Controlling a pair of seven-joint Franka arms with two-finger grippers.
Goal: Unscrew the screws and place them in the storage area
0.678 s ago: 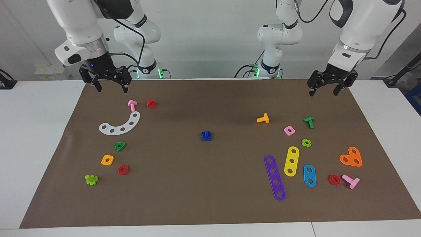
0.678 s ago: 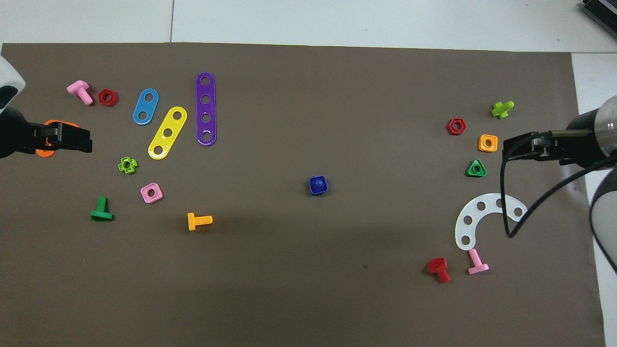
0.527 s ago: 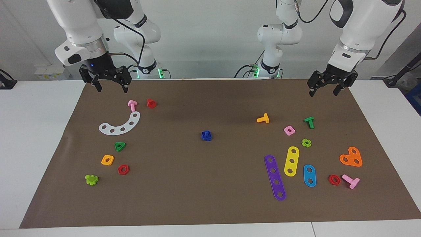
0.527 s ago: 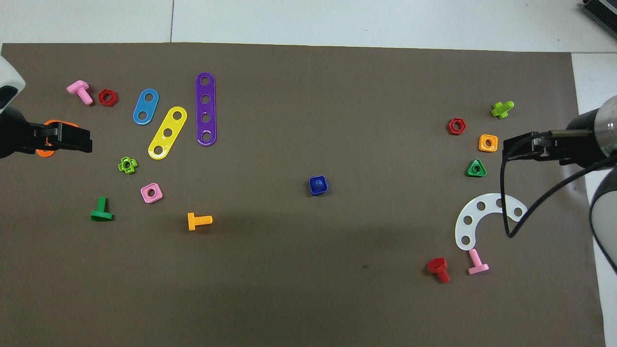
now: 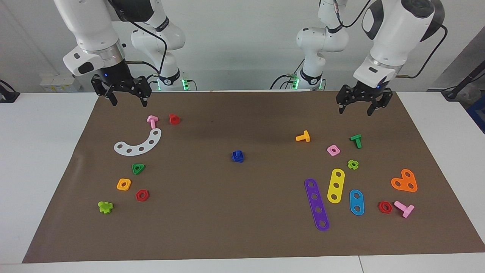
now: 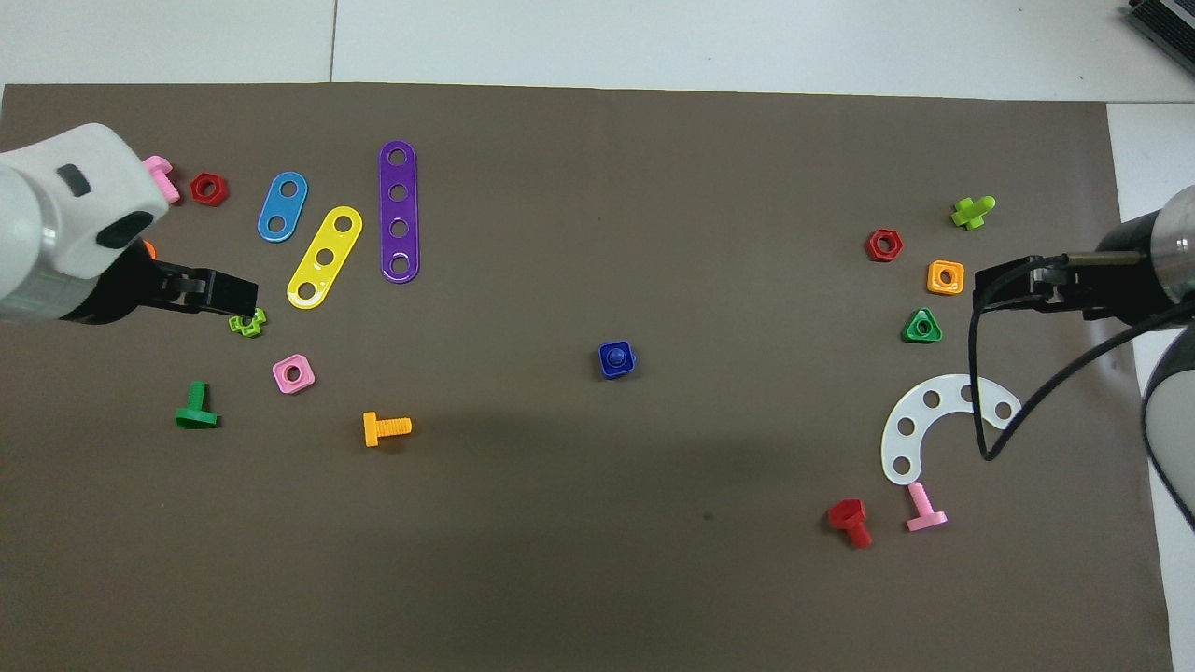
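Observation:
The blue screw (image 5: 237,156) sits threaded in a blue square nut at the middle of the brown mat; its round shaft end shows in the nut's hole in the overhead view (image 6: 616,358). The storage area (image 5: 159,170) is the mat patch around the white curved strip (image 5: 138,143) at the right arm's end; it also shows in the overhead view (image 6: 868,336). My left gripper (image 5: 355,112) is open and empty, in the air over the mat at the left arm's end; the overhead view shows it (image 6: 233,297) over a lime nut. My right gripper (image 5: 129,104) waits open and empty over the mat's edge by the strip.
Green (image 5: 138,168), orange (image 5: 124,184) and red (image 5: 142,195) nuts, a pink screw (image 5: 152,121) and a red screw (image 5: 174,119) lie around the white strip. Purple (image 5: 317,204), yellow (image 5: 335,185) and blue (image 5: 356,202) strips, an orange screw (image 5: 303,137) and a green screw (image 5: 356,140) lie at the left arm's end.
My left arm has swung toward the table's middle; its gripper now hangs over the lime nut instead of the orange heart plate. The right arm and all parts have stayed still.

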